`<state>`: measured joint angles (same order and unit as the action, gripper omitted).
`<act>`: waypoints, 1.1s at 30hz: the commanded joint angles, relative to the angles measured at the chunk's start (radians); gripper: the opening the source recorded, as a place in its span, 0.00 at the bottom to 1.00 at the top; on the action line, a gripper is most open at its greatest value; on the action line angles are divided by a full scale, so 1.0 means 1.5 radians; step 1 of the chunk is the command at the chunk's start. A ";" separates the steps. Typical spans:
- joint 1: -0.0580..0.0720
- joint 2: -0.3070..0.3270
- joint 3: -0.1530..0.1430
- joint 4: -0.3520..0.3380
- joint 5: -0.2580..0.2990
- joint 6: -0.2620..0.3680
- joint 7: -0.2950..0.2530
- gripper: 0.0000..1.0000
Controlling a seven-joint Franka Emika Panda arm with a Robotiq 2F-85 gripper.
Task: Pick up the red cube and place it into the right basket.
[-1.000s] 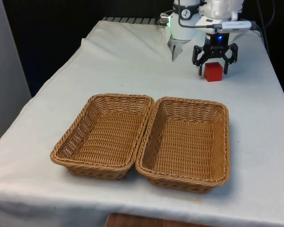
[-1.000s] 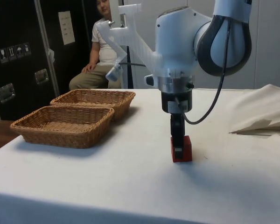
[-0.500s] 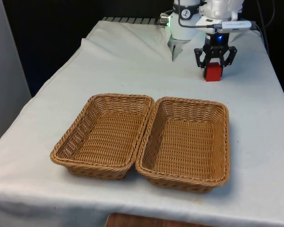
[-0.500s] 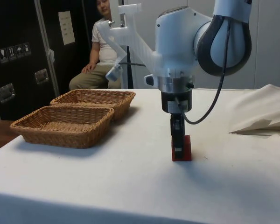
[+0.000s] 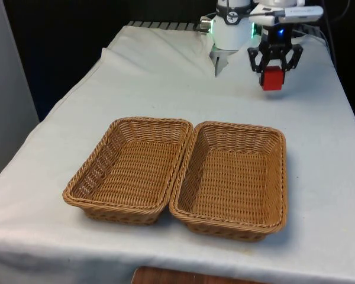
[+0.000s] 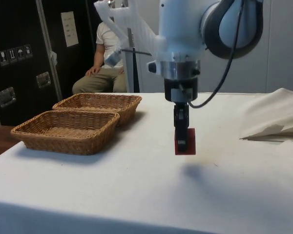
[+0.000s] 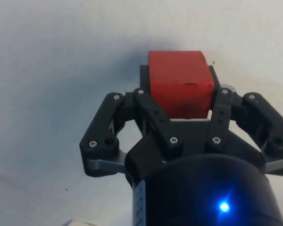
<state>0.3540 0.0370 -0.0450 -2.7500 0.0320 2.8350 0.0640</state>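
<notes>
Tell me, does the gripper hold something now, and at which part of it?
Yes. The gripper holds the red cube, with its fingers shut on two opposite side faces, and the cube hangs clear above the white cloth.

a lab: cloth-covered table (image 5: 165, 89), dark equipment cabinets (image 6: 19, 58), seated person (image 6: 100, 63)

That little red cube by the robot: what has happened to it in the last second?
The black two-finger tool closed on the small red cube and lifted it off the white cloth; it now hangs above the table. The two brown wicker baskets stayed put.
</notes>
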 commanded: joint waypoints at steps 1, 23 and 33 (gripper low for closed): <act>0.001 -0.013 -0.001 -0.001 -0.005 -0.014 0.008 0.01; -0.013 -0.164 -0.009 0.011 -0.005 -0.164 -0.007 0.01; -0.023 -0.203 -0.055 0.048 -0.007 -0.235 -0.057 0.01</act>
<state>0.3270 -0.2630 -0.1250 -2.6850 0.0300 2.4970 -0.0200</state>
